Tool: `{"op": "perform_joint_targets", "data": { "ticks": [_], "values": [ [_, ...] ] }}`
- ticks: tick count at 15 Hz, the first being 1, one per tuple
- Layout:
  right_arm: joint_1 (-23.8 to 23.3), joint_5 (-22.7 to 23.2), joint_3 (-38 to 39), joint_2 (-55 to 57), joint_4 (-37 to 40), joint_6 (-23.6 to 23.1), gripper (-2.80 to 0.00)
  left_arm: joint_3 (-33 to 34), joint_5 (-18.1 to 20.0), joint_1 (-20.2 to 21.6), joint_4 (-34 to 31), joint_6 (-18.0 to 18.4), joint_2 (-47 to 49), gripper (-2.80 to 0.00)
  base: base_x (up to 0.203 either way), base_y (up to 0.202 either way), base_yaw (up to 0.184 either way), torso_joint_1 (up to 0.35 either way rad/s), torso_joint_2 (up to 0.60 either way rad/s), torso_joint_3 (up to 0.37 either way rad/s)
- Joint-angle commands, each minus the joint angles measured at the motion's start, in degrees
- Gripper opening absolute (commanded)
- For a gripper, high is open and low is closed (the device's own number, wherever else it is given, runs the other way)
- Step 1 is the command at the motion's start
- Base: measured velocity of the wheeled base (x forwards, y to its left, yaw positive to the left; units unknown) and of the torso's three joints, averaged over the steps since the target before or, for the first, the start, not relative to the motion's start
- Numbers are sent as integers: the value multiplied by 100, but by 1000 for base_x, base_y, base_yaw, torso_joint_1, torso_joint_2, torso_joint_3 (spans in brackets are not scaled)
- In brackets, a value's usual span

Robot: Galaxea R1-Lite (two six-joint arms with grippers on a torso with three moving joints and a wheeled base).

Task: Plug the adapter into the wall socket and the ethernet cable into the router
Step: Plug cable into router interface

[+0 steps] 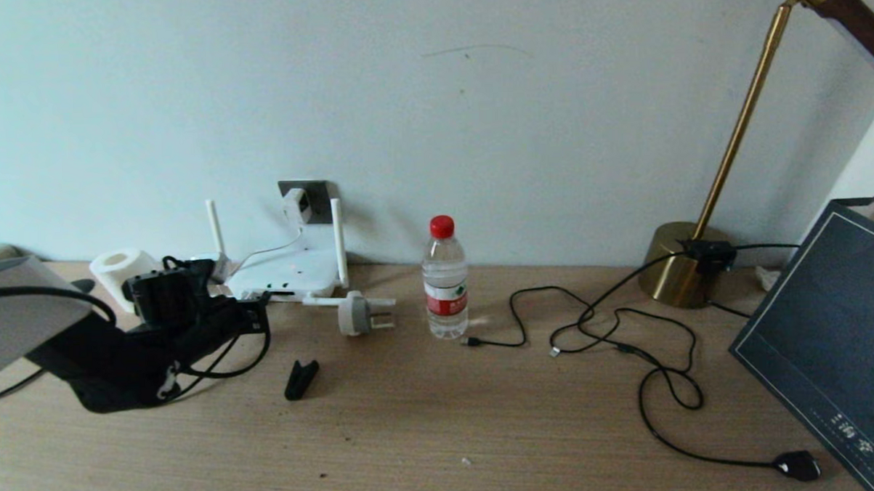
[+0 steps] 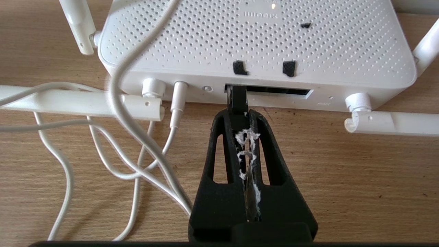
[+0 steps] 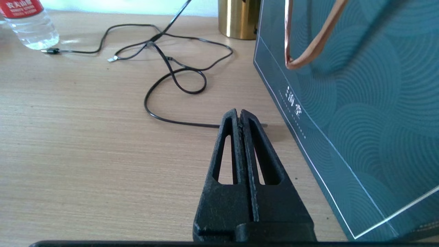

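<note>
The right gripper [image 3: 239, 115] is parked nearest, clenched on nothing, above the table [image 1: 443, 434] beside a dark bag [image 3: 360, 103], well apart from the work.

Further in, the left gripper [image 2: 238, 115] is clenched on the plug [image 2: 236, 97] of the ethernet cable, with the plug's tip at the mouth of the dark slot [image 2: 274, 91] in the router [image 2: 253, 41]. The plug's long axis is seen to run straight ahead of the fingers, in line with the slot, so the coming move is judged to be a push forward along that axis. How deep the plug sits cannot be told.

Beyond the router, on the wall, the adapter [image 1: 295, 205] is already seated in the socket [image 1: 319, 199], its cord [image 1: 270, 253] trailing down to the router.
</note>
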State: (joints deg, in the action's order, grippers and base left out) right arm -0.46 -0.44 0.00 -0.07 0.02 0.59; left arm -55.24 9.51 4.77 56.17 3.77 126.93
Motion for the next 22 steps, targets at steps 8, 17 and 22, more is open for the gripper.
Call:
{"op": "perform_joint_targets", "data": {
  "ticks": [8,17,22],
  "values": [
    [2,0,0,7,-2,-1,-280,39,7,-2,8,1,-19,-280,0,0,0,0,0,0],
    [2,0,0,7,-2,3,-280,9,7,15,8,1,7,-280,0,0,0,0,0,0],
    [2,0,0,7,-2,3,-280,-144,7,33,0,1,95,-280,0,0,0,0,0,0]
  ]
}}
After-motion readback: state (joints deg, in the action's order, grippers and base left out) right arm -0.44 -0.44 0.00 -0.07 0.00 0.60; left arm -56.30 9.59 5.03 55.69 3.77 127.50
